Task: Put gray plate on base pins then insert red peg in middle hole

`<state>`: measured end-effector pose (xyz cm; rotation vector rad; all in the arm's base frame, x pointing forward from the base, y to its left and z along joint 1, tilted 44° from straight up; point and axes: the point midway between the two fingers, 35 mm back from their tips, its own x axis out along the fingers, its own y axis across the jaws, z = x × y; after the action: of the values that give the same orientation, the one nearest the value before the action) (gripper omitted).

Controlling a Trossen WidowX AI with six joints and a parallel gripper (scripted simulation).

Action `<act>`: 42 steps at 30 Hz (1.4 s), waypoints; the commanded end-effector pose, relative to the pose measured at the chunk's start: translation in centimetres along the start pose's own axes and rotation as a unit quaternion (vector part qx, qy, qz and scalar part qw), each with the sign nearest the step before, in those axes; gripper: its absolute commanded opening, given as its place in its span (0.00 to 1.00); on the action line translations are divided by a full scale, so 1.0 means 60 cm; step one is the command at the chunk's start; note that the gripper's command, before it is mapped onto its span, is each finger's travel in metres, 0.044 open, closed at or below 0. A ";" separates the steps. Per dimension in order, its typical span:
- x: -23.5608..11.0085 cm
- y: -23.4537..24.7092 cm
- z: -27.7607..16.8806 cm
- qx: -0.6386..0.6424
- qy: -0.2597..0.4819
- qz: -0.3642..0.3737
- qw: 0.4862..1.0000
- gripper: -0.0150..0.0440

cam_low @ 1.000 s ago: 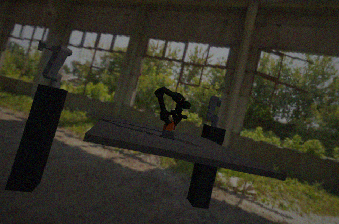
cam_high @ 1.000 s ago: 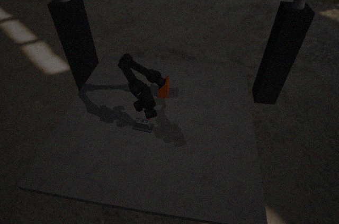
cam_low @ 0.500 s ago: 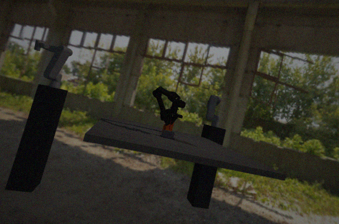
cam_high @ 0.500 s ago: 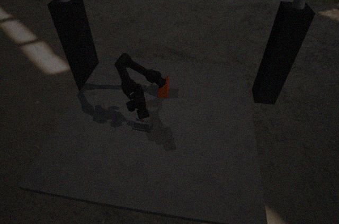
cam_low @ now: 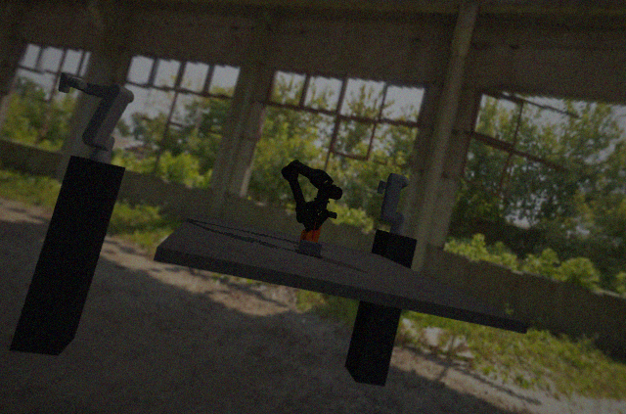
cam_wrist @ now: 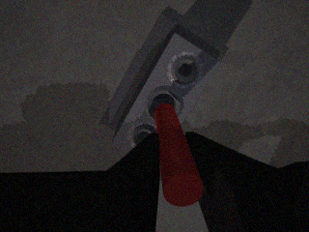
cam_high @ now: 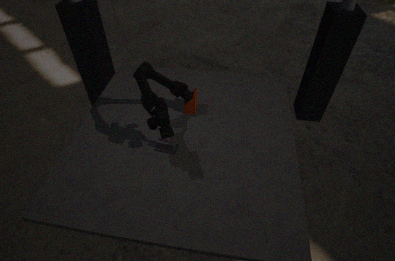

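My gripper (cam_wrist: 171, 141) (cam_high: 166, 137) is shut on the red peg (cam_wrist: 175, 155), which points down and away from the wrist camera. The peg's far tip sits right at the middle hole of the gray plate (cam_wrist: 166, 65) (cam_high: 165, 147). The plate lies flat on the base, with a pin (cam_wrist: 185, 70) showing in its far hole and another pin (cam_wrist: 141, 132) in its near hole, partly hidden by a finger. In the top and exterior views the arm (cam_high: 153, 102) (cam_low: 310, 197) bends down over the plate (cam_low: 309, 248). I cannot tell how deep the peg's tip is in the hole.
The arm's orange wedge-shaped mount (cam_high: 191, 103) stands on the table (cam_high: 242, 168) (cam_low: 243, 257). Two dark pillars (cam_high: 85, 44) (cam_high: 328, 60) with camera arms stand at the table's far corners. The scene is very dim.
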<state>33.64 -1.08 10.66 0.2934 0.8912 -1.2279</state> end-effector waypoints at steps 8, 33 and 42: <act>0.001 0.001 -0.001 -0.003 -0.001 -0.002 1.000 0.25; 0.000 0.003 -0.001 -0.002 0.000 0.000 1.000 0.25; 0.006 0.003 0.000 -0.001 0.000 0.000 1.000 0.25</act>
<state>33.87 -0.98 10.50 0.2954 0.8894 -1.2256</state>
